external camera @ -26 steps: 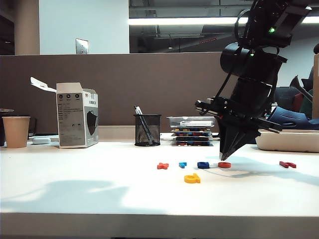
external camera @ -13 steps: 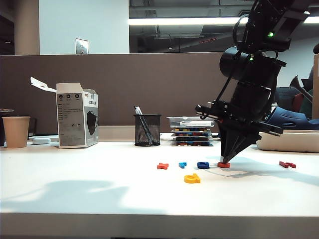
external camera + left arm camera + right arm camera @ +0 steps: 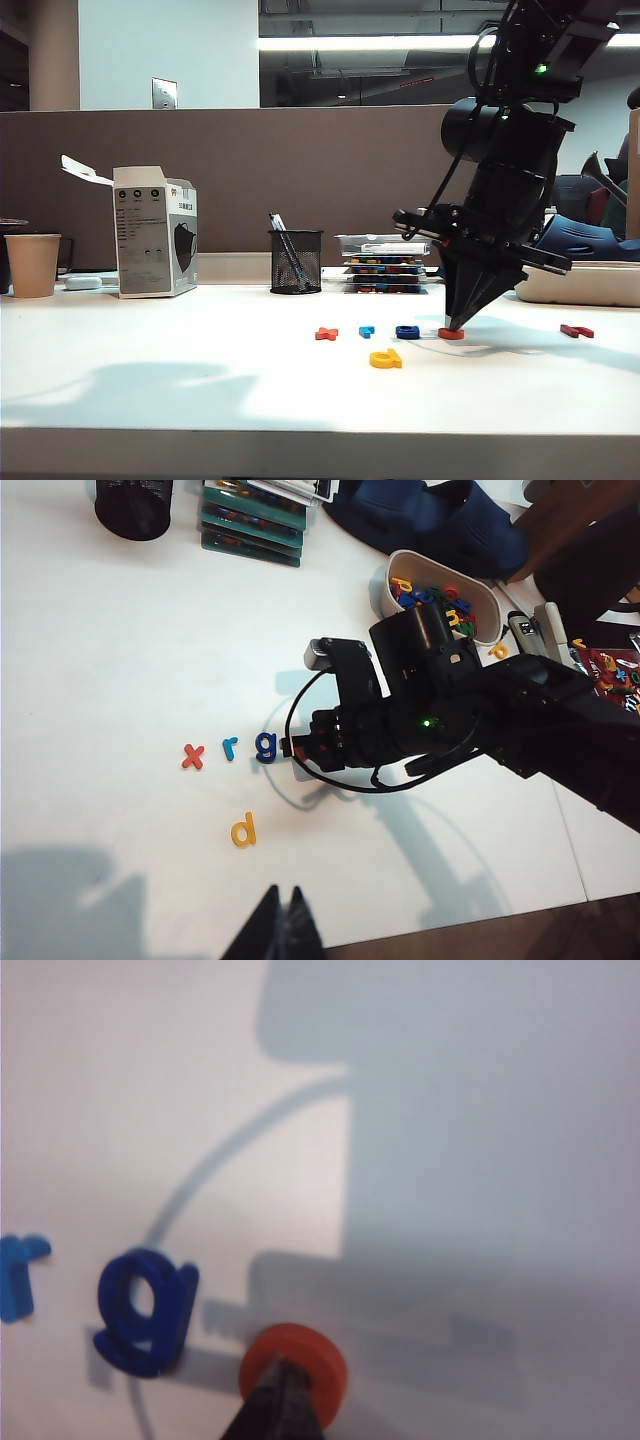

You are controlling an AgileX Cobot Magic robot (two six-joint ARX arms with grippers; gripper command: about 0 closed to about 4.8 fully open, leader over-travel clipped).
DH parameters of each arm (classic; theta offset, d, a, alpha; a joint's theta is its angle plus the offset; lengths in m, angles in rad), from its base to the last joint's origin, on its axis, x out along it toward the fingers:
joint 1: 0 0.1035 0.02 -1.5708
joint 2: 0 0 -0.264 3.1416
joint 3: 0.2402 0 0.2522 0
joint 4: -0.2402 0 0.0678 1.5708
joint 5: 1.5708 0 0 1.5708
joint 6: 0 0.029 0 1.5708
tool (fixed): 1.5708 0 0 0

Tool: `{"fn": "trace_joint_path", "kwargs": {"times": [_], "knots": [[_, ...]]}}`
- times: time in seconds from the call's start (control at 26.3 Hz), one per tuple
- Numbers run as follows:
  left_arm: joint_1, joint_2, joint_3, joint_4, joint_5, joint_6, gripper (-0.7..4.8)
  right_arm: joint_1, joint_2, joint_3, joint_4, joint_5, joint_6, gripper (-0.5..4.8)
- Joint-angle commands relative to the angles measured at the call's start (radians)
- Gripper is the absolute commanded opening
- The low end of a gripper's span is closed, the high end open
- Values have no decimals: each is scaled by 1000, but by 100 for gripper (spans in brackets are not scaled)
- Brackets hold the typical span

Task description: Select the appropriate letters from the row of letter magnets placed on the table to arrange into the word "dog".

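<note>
A paper cup (image 3: 32,264) stands at the far left of the table (image 3: 150,380), well left of the pen pot (image 3: 296,261). A grey box (image 3: 153,232) with its flap open stands between cup and pot. Just right of the pot sit the stacked trays (image 3: 385,265).

In front of the pot lies the row of letters. The orange-red x (image 3: 326,333) lies in front of the pot and a little right of it, then the light blue r (image 3: 366,330), then the dark blue g (image 3: 407,331). The yellow d (image 3: 385,358) lies apart from the row, nearer the table's front edge, below the gap between r and g.

Just right of the g lies the orange-red o (image 3: 451,333). The right gripper (image 3: 457,322) points down onto it, fingers pressed together, their tips in the ring's hole or on its inner rim. The right wrist view shows the closed tips at the o (image 3: 293,1373), with the g (image 3: 145,1311) just beside it.

Farther right of the pot, past the arm, the dark red letter (image 3: 577,330) lies alone, and a white tub (image 3: 580,280) stands behind it.

The left gripper (image 3: 283,920) hangs high above the table's front edge, well apart from the letters; its fingers meet in a closed point. From there the d (image 3: 243,831) shows nearest.
</note>
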Motion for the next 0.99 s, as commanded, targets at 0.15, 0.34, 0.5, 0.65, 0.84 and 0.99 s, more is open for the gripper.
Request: {"fn": "trace_joint_path", "kwargs": {"times": [0.15,0.34,0.5,0.65,0.84,0.99], "knots": [[1,-3,2,5,-6,-5,-5,3,14,-15,-159,-56,-28,-6],[1,-3,2,5,-6,-5,-5,15,6,-16,-216,-51,-49,-6],[1,-3,2,5,-6,-5,-5,17,-20,-16,-233,-59,-50,-6],[1,-3,2,5,-6,-5,-5,17,-45,-16,-252,-87,-52,-6],[1,-3,2,5,-6,-5,-5,29,-46,-19,-259,-100,-53,-6],[1,-3,2,5,-6,-5,-5,51,-46,-19,-241,-99,-52,-6]]}}
